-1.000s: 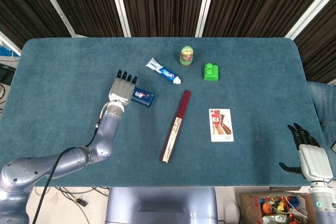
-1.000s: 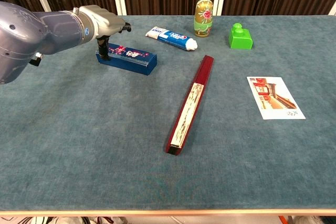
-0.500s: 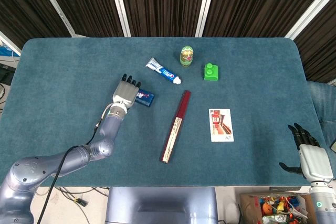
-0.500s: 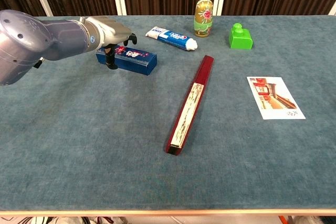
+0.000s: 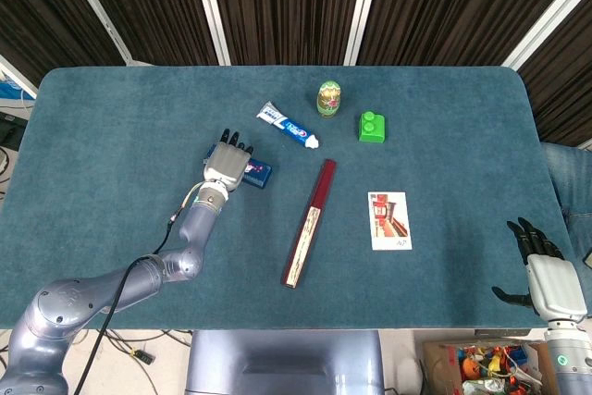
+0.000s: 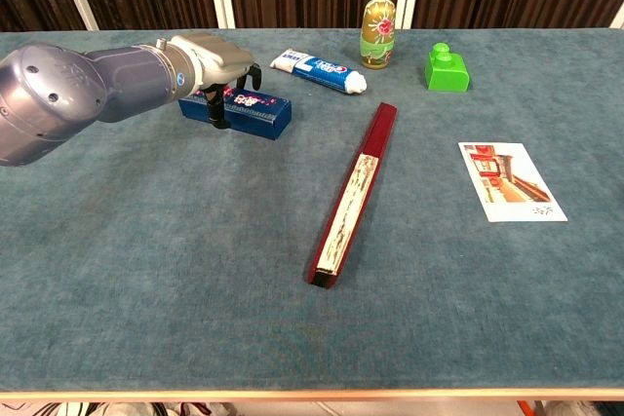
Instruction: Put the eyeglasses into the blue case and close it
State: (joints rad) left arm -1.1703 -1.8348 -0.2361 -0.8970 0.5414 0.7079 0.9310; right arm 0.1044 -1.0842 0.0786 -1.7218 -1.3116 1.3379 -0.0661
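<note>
The left hand (image 5: 226,163) wraps its fingers over the closed blue case (image 6: 244,111), which lies just left of the toothpaste tube (image 5: 289,125). Far right of the case, the right hand (image 5: 546,275) hovers over the table's front right corner, fingers spread, empty.

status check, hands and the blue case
Left hand over blue case, grip unclear. Right hand open, over table's front right corner. Case closed; no eyeglasses visible.
</note>
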